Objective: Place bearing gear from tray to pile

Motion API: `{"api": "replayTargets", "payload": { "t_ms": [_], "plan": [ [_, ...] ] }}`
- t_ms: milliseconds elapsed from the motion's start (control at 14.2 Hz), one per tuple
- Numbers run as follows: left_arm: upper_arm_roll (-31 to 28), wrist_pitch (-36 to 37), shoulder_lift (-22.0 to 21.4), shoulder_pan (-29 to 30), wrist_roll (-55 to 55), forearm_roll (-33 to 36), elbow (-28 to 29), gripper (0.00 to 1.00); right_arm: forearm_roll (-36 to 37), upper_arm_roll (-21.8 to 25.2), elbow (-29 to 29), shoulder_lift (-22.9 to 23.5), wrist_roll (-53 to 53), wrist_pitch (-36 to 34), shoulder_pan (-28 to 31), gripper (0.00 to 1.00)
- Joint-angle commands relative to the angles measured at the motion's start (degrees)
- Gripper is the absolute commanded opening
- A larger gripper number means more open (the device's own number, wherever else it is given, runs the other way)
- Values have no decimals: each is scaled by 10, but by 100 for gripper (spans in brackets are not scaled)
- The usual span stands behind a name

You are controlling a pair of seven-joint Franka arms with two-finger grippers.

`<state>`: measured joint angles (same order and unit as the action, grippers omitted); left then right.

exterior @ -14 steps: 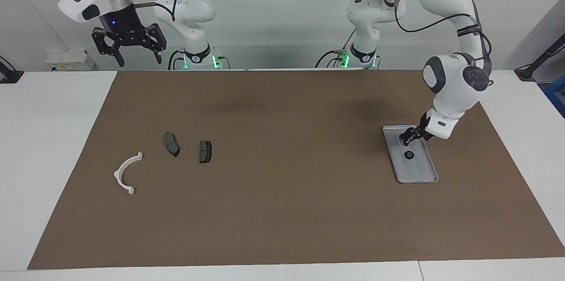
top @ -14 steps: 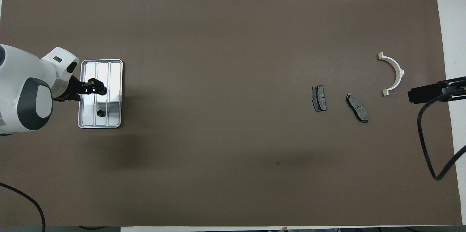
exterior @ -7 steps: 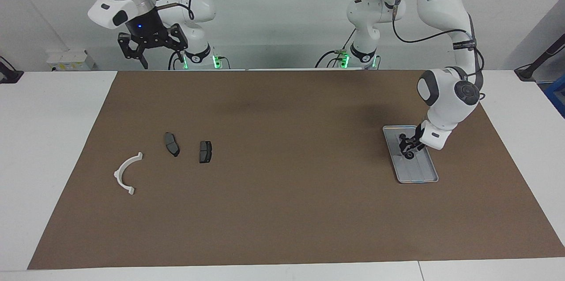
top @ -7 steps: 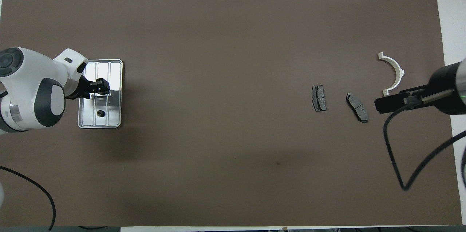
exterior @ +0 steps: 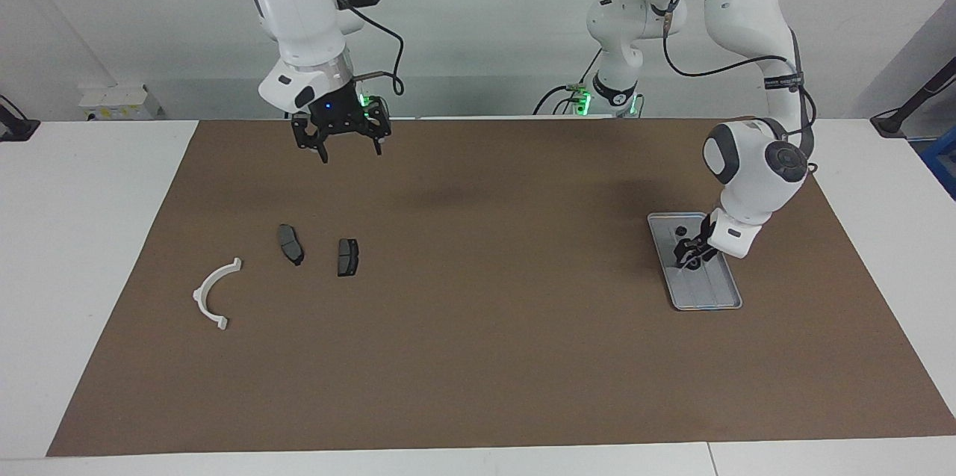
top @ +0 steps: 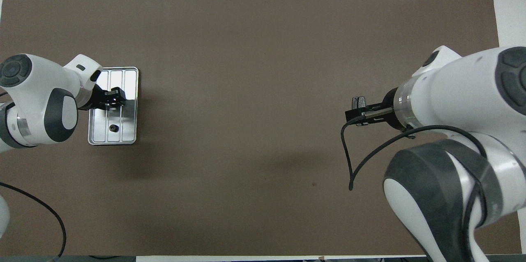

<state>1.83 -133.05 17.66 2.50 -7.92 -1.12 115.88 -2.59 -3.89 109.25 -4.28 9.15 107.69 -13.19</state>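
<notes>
The silver tray [exterior: 713, 293] [top: 128, 77] lies on the mat toward the left arm's end. The bearing gear [exterior: 694, 262], a small dark round part, sits mid-tray, mostly covered by my left gripper [exterior: 690, 259] [top: 116, 98], which is down in the tray right at it. The pile lies toward the right arm's end: a white half-ring bracket [exterior: 215, 295] and two dark brake pads [exterior: 290, 244] [exterior: 347, 257]. My right gripper [exterior: 340, 151] hangs open and empty over the mat about midway between the robots' edge and the far edge. In the overhead view the right arm hides most of the pile; only part of one pad [top: 359, 100] shows.
Another small dark part [exterior: 681, 228] [top: 114, 128] lies in the tray at its end nearer to the robots. The brown mat [exterior: 485, 326] covers most of the white table. A black cable [top: 349, 159] loops down from the right wrist.
My left gripper has come down from above the tray onto the gear mid-tray. The right arm has swung in from the table's end and now hangs, lower and still open, over the mat.
</notes>
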Motion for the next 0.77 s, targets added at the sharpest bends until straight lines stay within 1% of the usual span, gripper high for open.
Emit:
{"api": "replayTargets", "payload": {
  "t_ms": [0,70,141,211,281,352,422,493,563,704],
  "plan": [
    [-2,0,12,-4,-3,12,-10,19,-14,1,4,53,37,58,-8,100],
    [-2,2,12,-4,-3,12,-10,3,-14,1,4,75,61,84,-10,100],
    [-2,16,12,-4,-3,13,-16,0,-14,2,3,100,75,110,-29,100],
    [-2,64,14,-5,-7,12,-53,0,-14,1,3,123,88,132,-38,100],
    [-2,141,25,-25,-37,12,-111,0,-13,1,3,139,103,152,-39,100],
    [-2,196,30,-48,-96,12,-163,0,-13,1,1,151,107,163,-39,100],
    [-2,232,40,-83,-171,12,-201,0,-13,1,-2,161,108,166,-39,100],
    [-2,255,47,-130,-235,10,-228,0,-13,1,-2,166,108,171,-51,100],
    [-2,262,53,-172,-303,9,-241,0,-13,1,-2,165,107,168,-51,100],
    [-2,225,54,-246,-423,11,-235,0,-9,2,-4,167,107,169,-50,100]
  ]
}}
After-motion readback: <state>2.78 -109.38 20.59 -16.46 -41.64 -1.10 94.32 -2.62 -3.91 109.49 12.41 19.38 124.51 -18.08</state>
